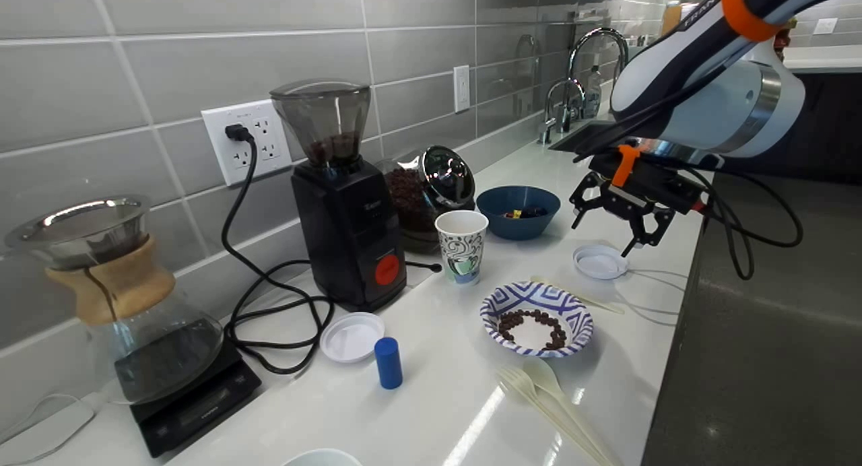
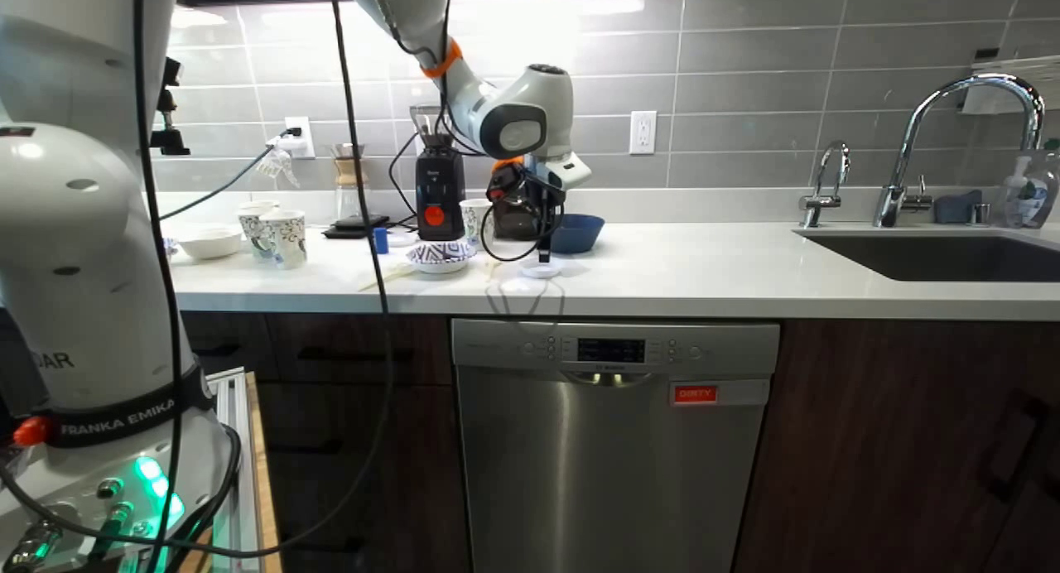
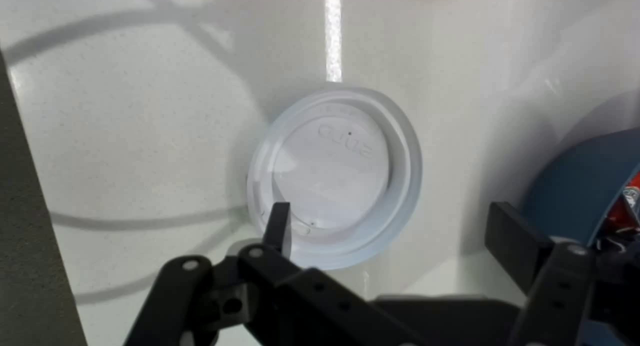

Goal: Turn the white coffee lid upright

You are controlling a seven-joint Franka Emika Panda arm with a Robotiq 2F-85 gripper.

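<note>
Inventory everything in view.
Counter: 1, white, along wall
Coffee lid: 1, white, near counter's edge
Grinder: 1, black, by wall
Disc: 1, white, beside grinder
Cylinder: 1, blue, beside disc
Scale: 1, black, on counter
Carafe: 1, clear, on scale
Filter: 1, silver, atop carafe
Jar: 1, clear, beside grinder
Paper cups: 3+, patterned white, one beside jar
Deep bowl: 1, blue, near jar
Patterned bowl: 1+, blue-white, mid-counter
Plain bowl: 1+, white, near two cups
Utensils: 3+, cream, around patterned bowl
Outlets: 2+, white, on wall
Sink: 1, grey, in counter
Faucets: 2, chrome, behind sink
Bottle: 1, clear, behind sink
Dishwasher: 1, steel, under counter
Cabinets: several, brown, under counter
Robot arm: 1, white, over counter
End effector: 1, black, open, above coffee lid
</note>
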